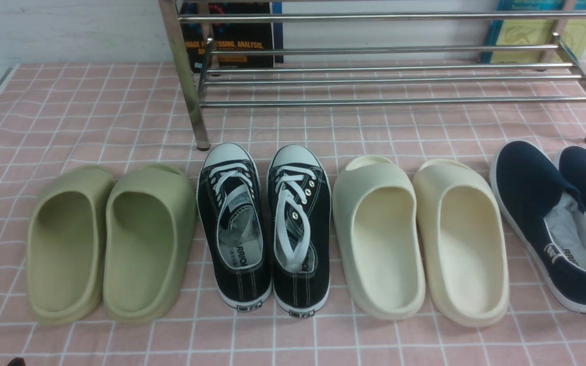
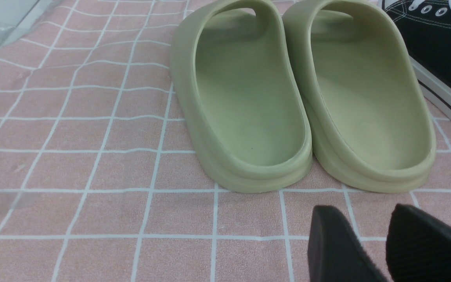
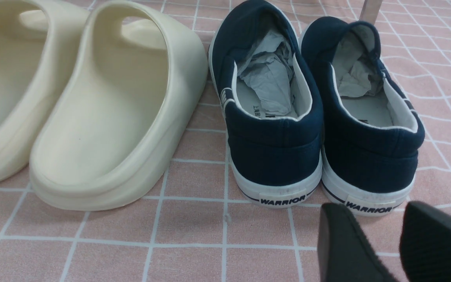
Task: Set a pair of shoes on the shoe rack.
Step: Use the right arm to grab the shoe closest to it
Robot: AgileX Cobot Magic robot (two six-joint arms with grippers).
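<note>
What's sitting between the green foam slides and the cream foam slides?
A pair of black lace-up canvas sneakers with white toe caps, seen in the front view.

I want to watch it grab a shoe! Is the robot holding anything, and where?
Nothing. The left gripper and the right gripper are both open and empty.

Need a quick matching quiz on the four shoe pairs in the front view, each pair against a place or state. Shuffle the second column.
1. green slides
2. black sneakers
3. cream slides
4. navy slip-ons

A. stuffed with paper
B. laced up
C. leftmost in the row
D. second from the right

Pairs: 1-C, 2-B, 3-D, 4-A
</note>
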